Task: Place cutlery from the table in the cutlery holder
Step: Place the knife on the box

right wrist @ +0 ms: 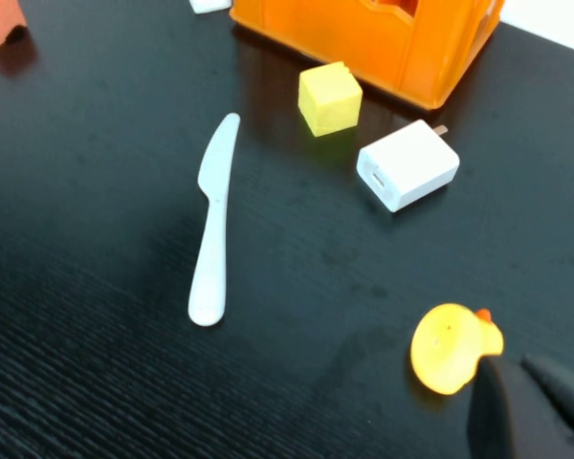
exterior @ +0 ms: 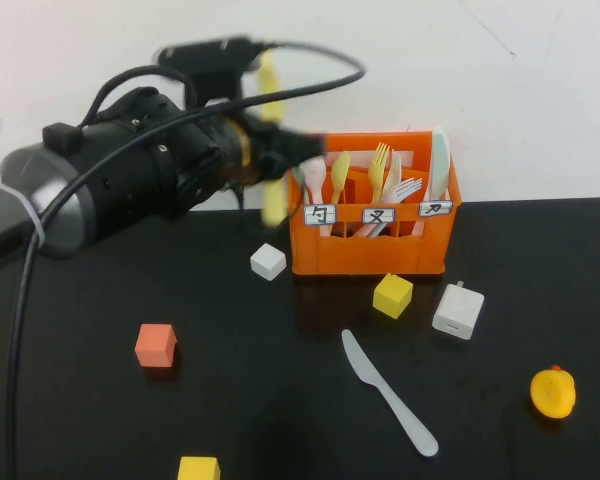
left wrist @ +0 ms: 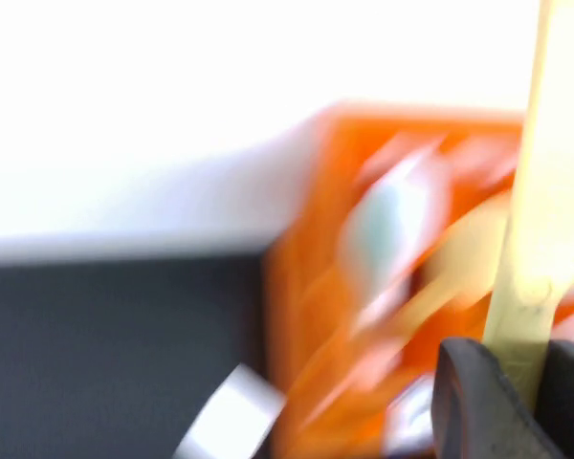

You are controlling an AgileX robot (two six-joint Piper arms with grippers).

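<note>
My left gripper (exterior: 280,150) is shut on the pale yellow knife (exterior: 271,130), which stands upright in the air just left of the orange cutlery holder (exterior: 370,250). In the left wrist view the knife (left wrist: 545,191) rises from between the dark fingers (left wrist: 469,402), with the holder (left wrist: 364,287) blurred behind. The light grey knife (exterior: 388,392) lies flat on the black table (exterior: 100,420) in front of the holder. My right gripper (right wrist: 531,397) is shut and empty, high over the table beside a yellow duck, well apart from the grey knife (right wrist: 213,225). It is out of the high view.
The holder has spoons, forks and a pale knife (exterior: 439,165) in it. Around it lie a white cube (exterior: 268,262), a yellow cube (exterior: 392,295), a white charger (exterior: 458,311), a yellow duck (exterior: 554,392), an orange cube (exterior: 156,345) and another yellow cube (exterior: 198,468).
</note>
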